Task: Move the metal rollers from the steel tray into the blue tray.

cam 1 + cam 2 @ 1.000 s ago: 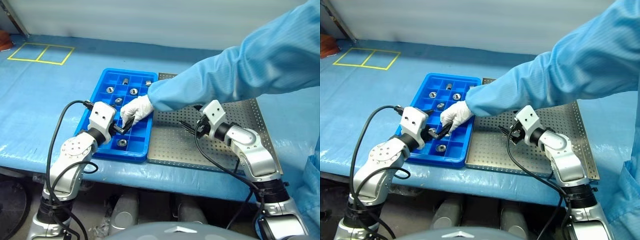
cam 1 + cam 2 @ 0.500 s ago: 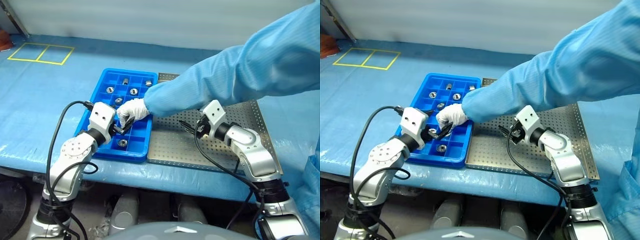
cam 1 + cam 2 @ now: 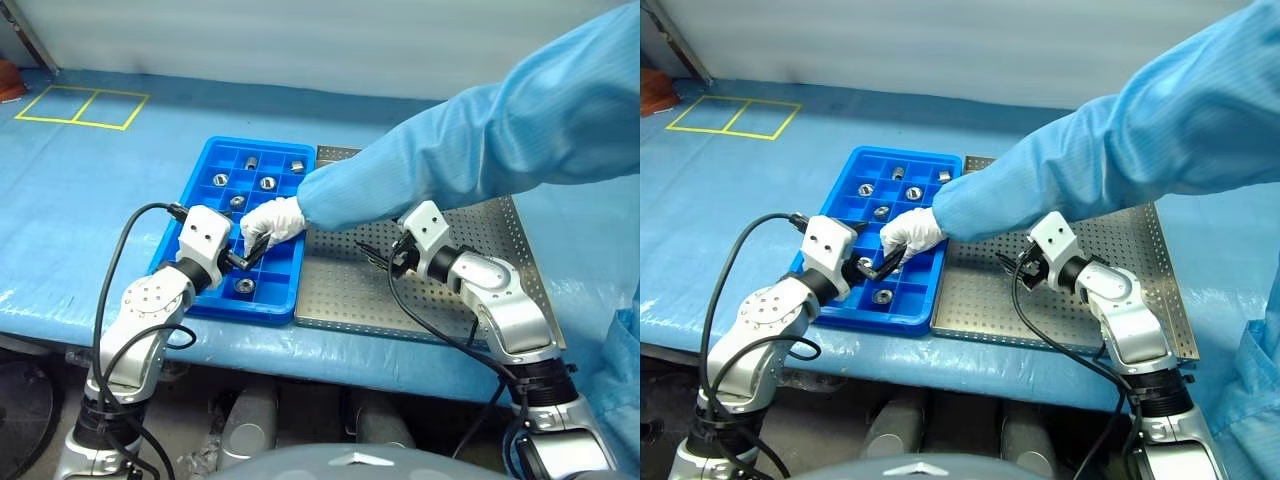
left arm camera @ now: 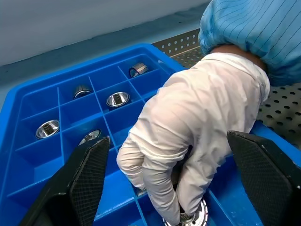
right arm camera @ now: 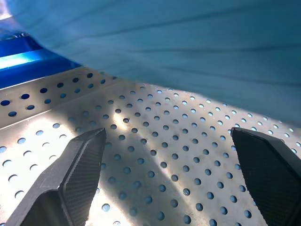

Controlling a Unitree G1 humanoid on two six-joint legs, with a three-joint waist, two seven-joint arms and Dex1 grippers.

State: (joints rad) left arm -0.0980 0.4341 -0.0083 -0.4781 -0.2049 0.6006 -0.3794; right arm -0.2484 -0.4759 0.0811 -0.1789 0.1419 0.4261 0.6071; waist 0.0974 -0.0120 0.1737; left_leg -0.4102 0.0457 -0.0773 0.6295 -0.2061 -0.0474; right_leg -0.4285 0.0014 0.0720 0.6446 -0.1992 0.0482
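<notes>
A person's white-gloved hand (image 4: 188, 136) is reaching into the blue tray (image 3: 205, 175), fingertips pinching a metal roller (image 4: 193, 217) that is partly hidden and cut off at the frame edge. The left tool (image 4: 171, 188) is hanging over the blue tray with fingers spread wide around that hand, holding nothing. More metal rollers (image 3: 268, 183) are sitting in the tray's far compartments. Beside the blue tray, the blue sleeve (image 3: 480, 130) is covering much of the steel tray (image 3: 340, 290), where the right tool (image 5: 188, 179) is hovering, spread and empty.
</notes>
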